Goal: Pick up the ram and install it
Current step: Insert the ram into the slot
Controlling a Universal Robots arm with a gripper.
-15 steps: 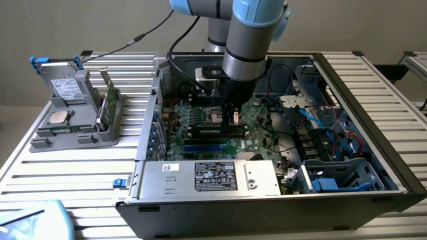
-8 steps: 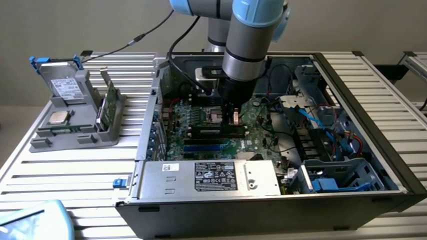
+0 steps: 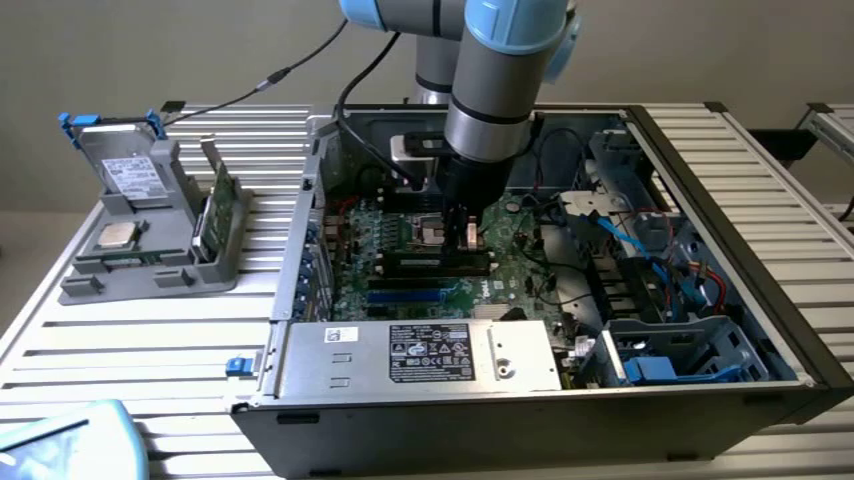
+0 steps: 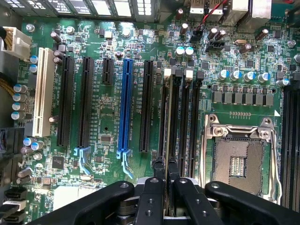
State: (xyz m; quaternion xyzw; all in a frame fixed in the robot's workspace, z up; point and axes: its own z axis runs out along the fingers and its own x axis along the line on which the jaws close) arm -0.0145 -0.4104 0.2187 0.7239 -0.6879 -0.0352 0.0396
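Inside the open case (image 3: 787, 330), over the motherboard (image 4: 108, 154), the gripper (image 4: 164, 171) has its jaws narrowed onto the ram (image 4: 167, 122), held edge-on along a black slot (image 4: 175, 117) just near of the socket (image 4: 236, 159); whether it is seated cannot be determined.

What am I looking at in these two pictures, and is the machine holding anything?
The blue-and-grey machine is a robot arm reaching into an open computer case that lies on a slatted table. One picture comes from a camera off the arm; the other from one on its wrist, looking down on the green motherboard. The gripper is shut on the ram, a thin stick seen edge-on, at the black memory slots beside the empty processor socket. Whether it is seated I cannot tell. On the exterior view's left, a grey holder carries a drive and a processor chip.
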